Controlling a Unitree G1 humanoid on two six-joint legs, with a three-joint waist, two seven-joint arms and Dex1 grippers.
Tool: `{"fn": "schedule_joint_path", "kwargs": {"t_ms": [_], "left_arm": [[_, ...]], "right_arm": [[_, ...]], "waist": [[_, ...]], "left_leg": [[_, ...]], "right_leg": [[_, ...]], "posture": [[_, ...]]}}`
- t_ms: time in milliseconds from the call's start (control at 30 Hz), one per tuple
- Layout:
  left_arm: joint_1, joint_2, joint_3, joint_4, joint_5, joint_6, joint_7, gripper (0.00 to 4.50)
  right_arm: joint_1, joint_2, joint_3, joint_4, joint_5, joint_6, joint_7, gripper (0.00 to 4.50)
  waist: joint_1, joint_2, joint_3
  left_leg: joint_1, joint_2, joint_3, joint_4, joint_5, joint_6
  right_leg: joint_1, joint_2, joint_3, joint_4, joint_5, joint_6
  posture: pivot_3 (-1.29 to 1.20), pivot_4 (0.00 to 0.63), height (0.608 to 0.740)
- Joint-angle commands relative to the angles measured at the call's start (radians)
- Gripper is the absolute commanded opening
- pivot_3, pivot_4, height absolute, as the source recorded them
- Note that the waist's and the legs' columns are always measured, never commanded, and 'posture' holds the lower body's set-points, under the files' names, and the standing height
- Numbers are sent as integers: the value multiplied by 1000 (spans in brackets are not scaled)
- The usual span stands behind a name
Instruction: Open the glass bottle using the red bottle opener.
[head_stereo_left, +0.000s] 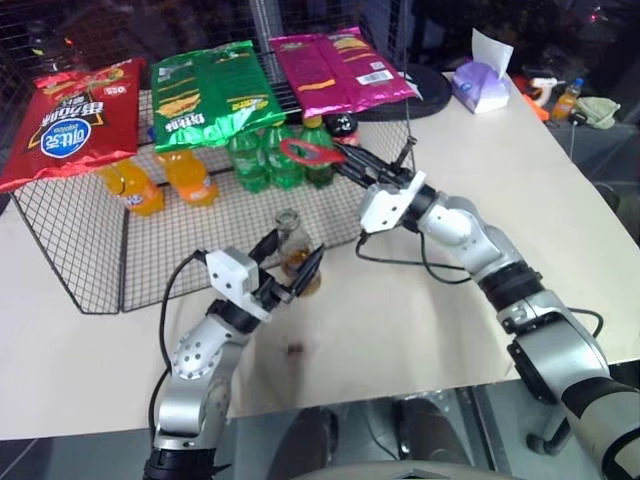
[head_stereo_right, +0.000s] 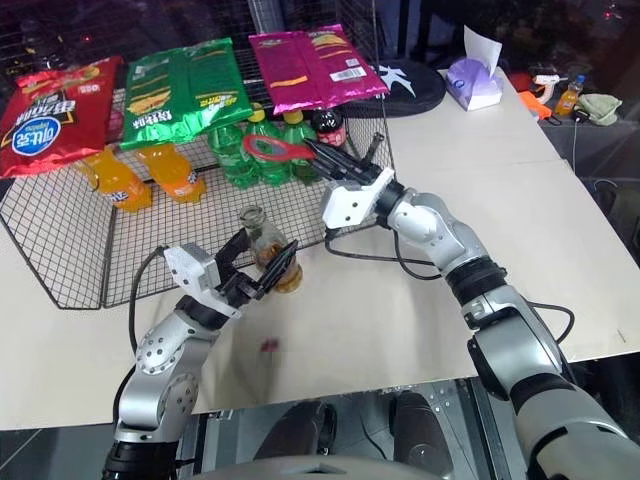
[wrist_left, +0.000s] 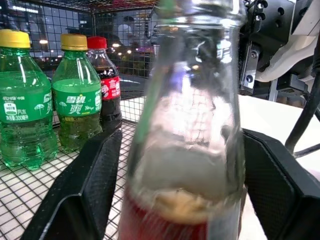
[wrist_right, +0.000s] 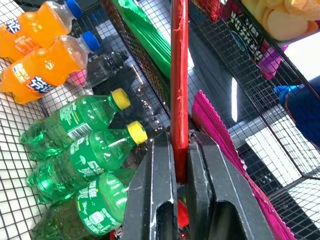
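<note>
On surface: glass bottle (head_stereo_left: 291, 247) uncapped, task apparently done
Left end effector (head_stereo_left: 284, 268) spread around bottle; right end effector (head_stereo_left: 352, 163) clamps red bottle opener (head_stereo_left: 309, 152)

The green plastic bottles (wrist_left: 75, 95) carry Chinese characters; one label reads "300".
</note>
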Motion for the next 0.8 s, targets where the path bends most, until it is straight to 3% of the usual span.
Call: {"fn": "schedule_joint_path", "kwargs": {"t_ms": [33,467,800], "left_arm": [[2,2,2,-22,-4,-11,-7,3647],[24,2,0,-35,-9,-10,-18,3647],[100,43,38,-68,-29,-9,-42,3647]], "right_arm": [[-1,7,-26,-45,26,-3,1,24],[47,19,-40,-70,93,41,49,24],[209,10,-50,-227,337,251,310,24]], "waist": [[0,0,0],[0,0,0],[1,0,0]], "left_leg": [[0,0,0,0,0,0],[0,0,0,0,0,0],[0,0,0,0,0,0]], "right_leg": [[0,0,0,0,0,0],[0,0,0,0,0,0],[0,0,0,1,0,0]], "posture": [[0,150,740],[0,150,740],[0,150,740]]}}
